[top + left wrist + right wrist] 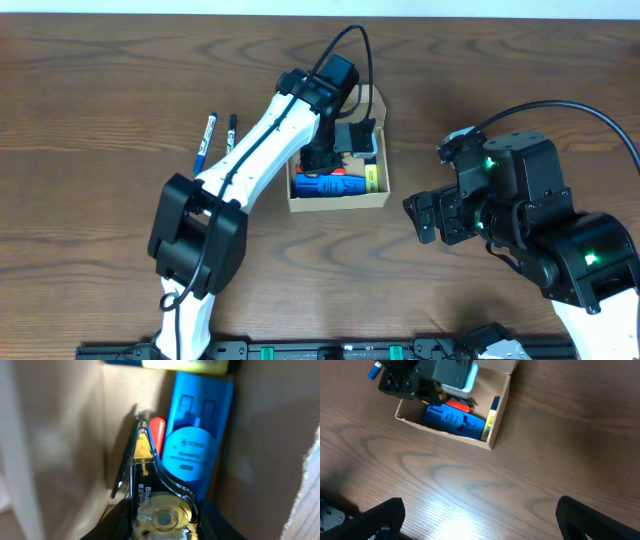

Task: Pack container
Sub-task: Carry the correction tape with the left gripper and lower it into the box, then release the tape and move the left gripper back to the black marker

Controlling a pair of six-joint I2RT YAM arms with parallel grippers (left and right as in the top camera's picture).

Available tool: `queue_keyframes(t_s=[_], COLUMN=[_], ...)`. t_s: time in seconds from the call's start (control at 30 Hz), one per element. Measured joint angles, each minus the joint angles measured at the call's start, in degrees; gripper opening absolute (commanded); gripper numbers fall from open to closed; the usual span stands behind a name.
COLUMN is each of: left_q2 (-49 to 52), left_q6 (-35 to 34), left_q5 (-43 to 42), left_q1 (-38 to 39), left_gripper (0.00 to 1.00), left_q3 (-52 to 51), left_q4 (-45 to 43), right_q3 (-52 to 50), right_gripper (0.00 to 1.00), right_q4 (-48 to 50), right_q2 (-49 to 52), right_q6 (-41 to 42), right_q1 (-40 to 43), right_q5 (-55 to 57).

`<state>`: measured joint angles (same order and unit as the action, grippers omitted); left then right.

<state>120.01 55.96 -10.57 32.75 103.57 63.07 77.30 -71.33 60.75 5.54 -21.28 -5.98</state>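
Wood-grain table filled the overhead view, and the container sat with its lid open, a little toward the far edge and about midway between the left and right edges. Packing looked well under way: a blue item, a red piece and a yellow marker already lay inside. The left gripper was down in the container, fingers clamped on a clear correction tape, apparently not yet released. Two pens lay toward the far left corner, probably left to pack before closing the lid. The right gripper hung empty, fingers apart, over the right side.
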Motion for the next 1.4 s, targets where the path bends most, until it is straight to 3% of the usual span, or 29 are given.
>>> queue_keyframes(t_s=[0.27, 0.57, 0.9, 1.23, 1.3, 1.4], left_q2=[3.7, 3.8, 0.5, -20.0, -22.4, -23.5], left_q6=[1.6, 1.4, -2.3, -12.7, -16.2, -23.6], left_q5=[0.8, 1.8, 1.8, 3.7, 5.1, 8.0], left_q1=[0.0, 0.0, 0.1, -1.4, -3.4, -8.2], left_gripper=[0.38, 0.60, 0.61, 0.62, 0.66, 0.65], left_q3=[0.0, 0.0, 0.0, 0.0, 0.0, 0.0], left_q4=[0.2, 0.1, 0.2, 0.2, 0.2, 0.2], right_q3=[0.0, 0.0, 0.0, 0.0, 0.0, 0.0], right_gripper=[0.99, 0.99, 0.99, 0.99, 0.99, 0.99], right_q4=[0.0, 0.0, 0.0, 0.0, 0.0, 0.0], right_q2=[0.0, 0.0, 0.0, 0.0, 0.0, 0.0], right_q6=[0.0, 0.0, 0.0, 0.0, 0.0, 0.0], right_q1=[0.0, 0.0, 0.0, 0.0, 0.0, 0.0], right_q5=[0.0, 0.0, 0.0, 0.0, 0.0, 0.0])
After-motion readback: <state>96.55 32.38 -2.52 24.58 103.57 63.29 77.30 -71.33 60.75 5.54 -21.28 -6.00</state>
